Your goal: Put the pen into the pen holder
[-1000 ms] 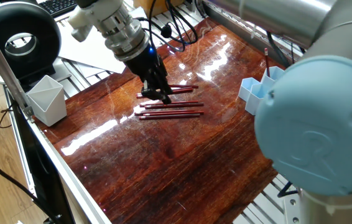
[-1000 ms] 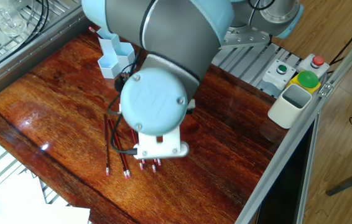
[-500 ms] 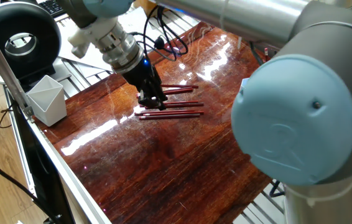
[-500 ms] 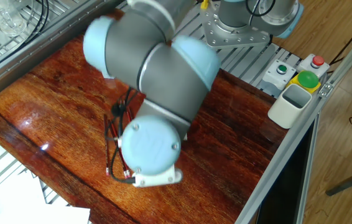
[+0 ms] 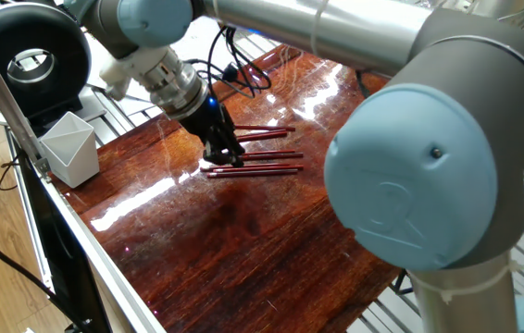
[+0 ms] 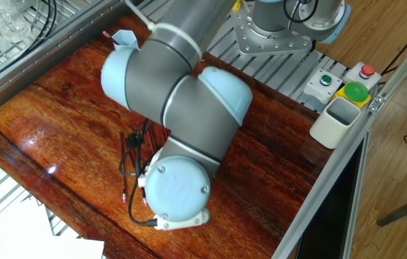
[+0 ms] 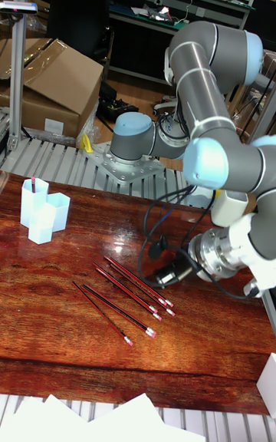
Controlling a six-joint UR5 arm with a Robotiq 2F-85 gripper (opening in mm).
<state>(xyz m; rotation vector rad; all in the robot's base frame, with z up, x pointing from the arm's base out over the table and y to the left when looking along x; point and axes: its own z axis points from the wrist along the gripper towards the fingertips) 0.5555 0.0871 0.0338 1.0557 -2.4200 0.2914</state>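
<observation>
Several dark red pens (image 5: 260,155) lie side by side in the middle of the wooden table, also seen in the tall view as pens (image 7: 126,292). My gripper (image 5: 225,154) is low over their left ends, its dark fingers apart and nothing lifted. In the tall view the gripper (image 7: 167,277) sits at the pens' right ends. The light blue pen holder (image 7: 42,213) stands far to the left with one red pen upright in it. The arm hides the holder in one fixed view; only the top of the pen holder (image 6: 123,37) shows in the other.
A pale white angular cup (image 5: 69,148) stands at the table's corner, and another cup (image 6: 336,119) beside a button box (image 6: 349,80). A black cable (image 7: 152,236) loops near the gripper. White paper (image 7: 115,417) lies past the front edge.
The gripper has slid along the pens toward their ends near the white cup and dropped lower. The arm's elbow has swung across and now blocks the holder. The pens have not moved.
</observation>
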